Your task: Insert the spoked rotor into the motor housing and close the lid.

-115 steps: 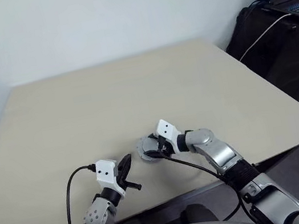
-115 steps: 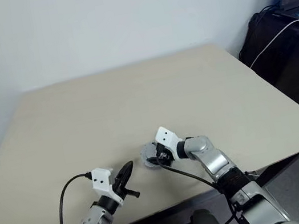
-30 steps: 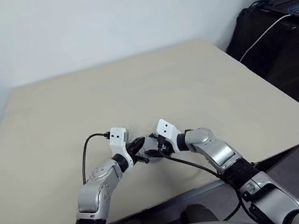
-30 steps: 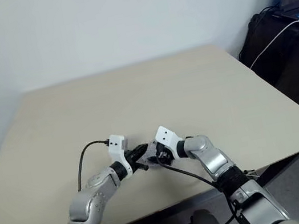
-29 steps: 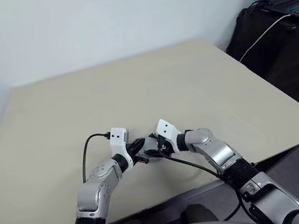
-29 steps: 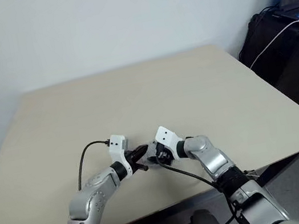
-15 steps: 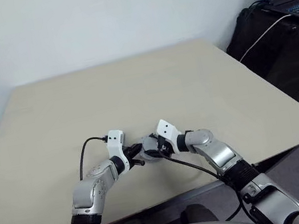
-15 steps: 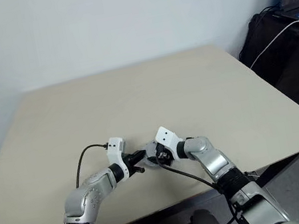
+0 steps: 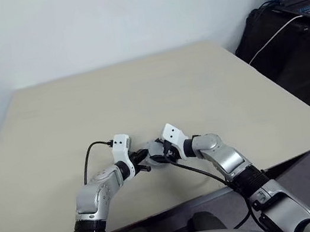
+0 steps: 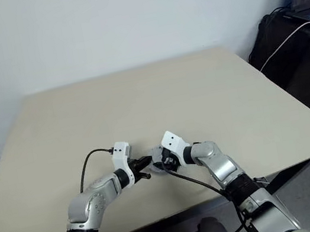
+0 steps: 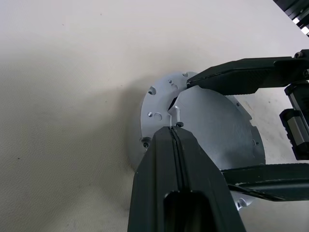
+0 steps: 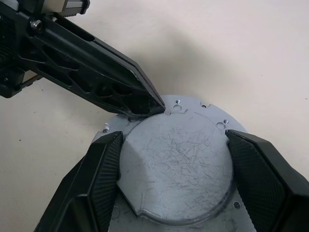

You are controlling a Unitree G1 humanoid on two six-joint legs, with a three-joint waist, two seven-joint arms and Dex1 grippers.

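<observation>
A round silver metal part (image 12: 176,164) lies flat on the table (image 9: 138,89), near its front edge. It looks like the motor housing with its lid on, though that cannot be told for sure; no copper windings or spoked rotor can be made out. The part is straddled by the right gripper (image 12: 174,162), whose jaws are spread wide against its raised disc, seemingly to steady it. The left gripper (image 11: 173,126), fully closed and holding nothing, is set tip-first at a notch in the rim, probably to press or nudge the lid home.
</observation>
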